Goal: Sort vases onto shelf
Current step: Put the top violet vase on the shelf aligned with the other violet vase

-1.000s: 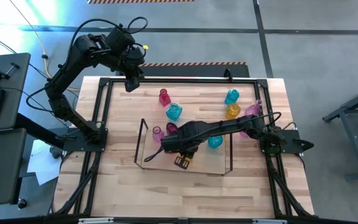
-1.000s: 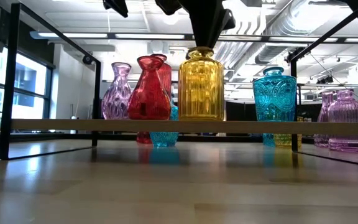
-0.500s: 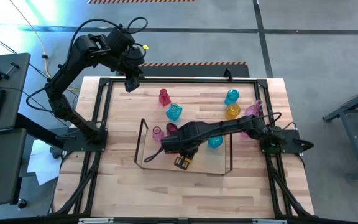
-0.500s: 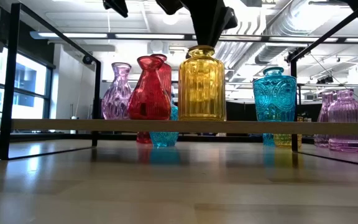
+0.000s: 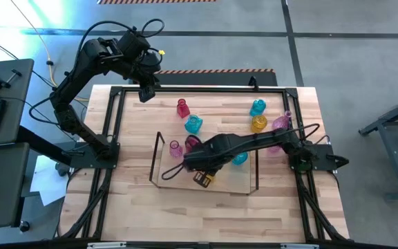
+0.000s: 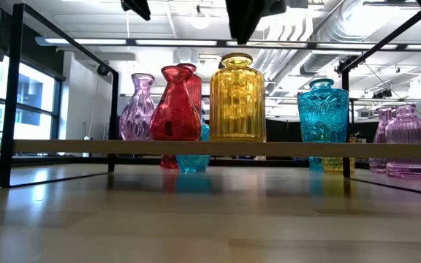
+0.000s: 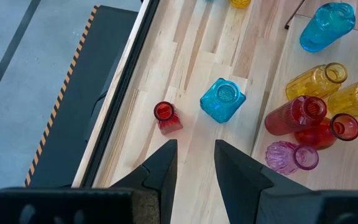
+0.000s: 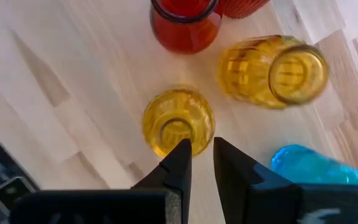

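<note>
My right gripper (image 8: 202,158) is nearly closed and hovers just above the mouth of a yellow vase (image 8: 178,121) that stands upright on the shelf (image 5: 171,181). In the low view this vase (image 6: 237,98) stands on the shelf board (image 6: 86,147) between a red vase (image 6: 174,106) and a cyan vase (image 6: 323,111), with the dark gripper (image 6: 247,14) clear above it. A second yellow vase (image 8: 278,71) stands close by. My left gripper (image 5: 146,93) waits, open, high over the table's far left corner.
Loose vases stand on the table beyond the shelf: a red one (image 5: 182,107), a cyan one (image 5: 193,124), another cyan (image 5: 257,106), a yellow one (image 5: 258,124) and pink ones (image 5: 282,123). A purple vase (image 6: 137,108) stands on the shelf's left part. Dark upright frames (image 5: 159,159) close both shelf ends.
My right gripper has risen from the yellow vase's mouth and now hangs clear above it. The yellow vase has stayed upright on the shelf where it was.
</note>
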`<move>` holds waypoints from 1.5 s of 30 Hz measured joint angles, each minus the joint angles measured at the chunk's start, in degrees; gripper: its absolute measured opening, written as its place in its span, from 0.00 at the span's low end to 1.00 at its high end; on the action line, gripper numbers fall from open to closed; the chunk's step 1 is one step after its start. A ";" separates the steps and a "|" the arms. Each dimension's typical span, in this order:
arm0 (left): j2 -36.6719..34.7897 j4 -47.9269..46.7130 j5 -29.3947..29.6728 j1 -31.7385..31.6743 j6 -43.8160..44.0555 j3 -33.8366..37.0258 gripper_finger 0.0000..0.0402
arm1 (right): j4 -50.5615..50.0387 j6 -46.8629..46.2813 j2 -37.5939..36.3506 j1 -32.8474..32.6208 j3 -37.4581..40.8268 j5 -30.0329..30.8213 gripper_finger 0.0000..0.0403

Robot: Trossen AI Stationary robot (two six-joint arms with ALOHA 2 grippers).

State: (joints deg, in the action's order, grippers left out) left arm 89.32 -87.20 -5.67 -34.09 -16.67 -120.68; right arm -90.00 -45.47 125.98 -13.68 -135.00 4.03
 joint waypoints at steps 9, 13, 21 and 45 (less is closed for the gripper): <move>0.00 0.00 0.00 0.00 0.00 0.00 0.25 | -0.02 -14.48 -8.69 -4.45 0.01 13.48 0.03; 0.00 -0.02 -0.09 0.02 0.33 0.00 0.25 | 0.00 -16.07 -12.51 -5.15 0.00 22.30 0.01; -0.01 -0.04 -4.37 1.43 0.09 0.00 0.25 | -0.02 -5.42 -19.54 0.39 0.00 28.30 0.00; 17.50 3.11 -3.74 0.40 7.52 0.00 0.25 | 0.37 52.82 -27.44 39.44 0.02 2.06 0.00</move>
State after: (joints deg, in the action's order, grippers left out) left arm 106.82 -84.09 -9.41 -33.69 -9.15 -120.68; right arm -89.62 7.35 98.54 25.76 -134.98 6.09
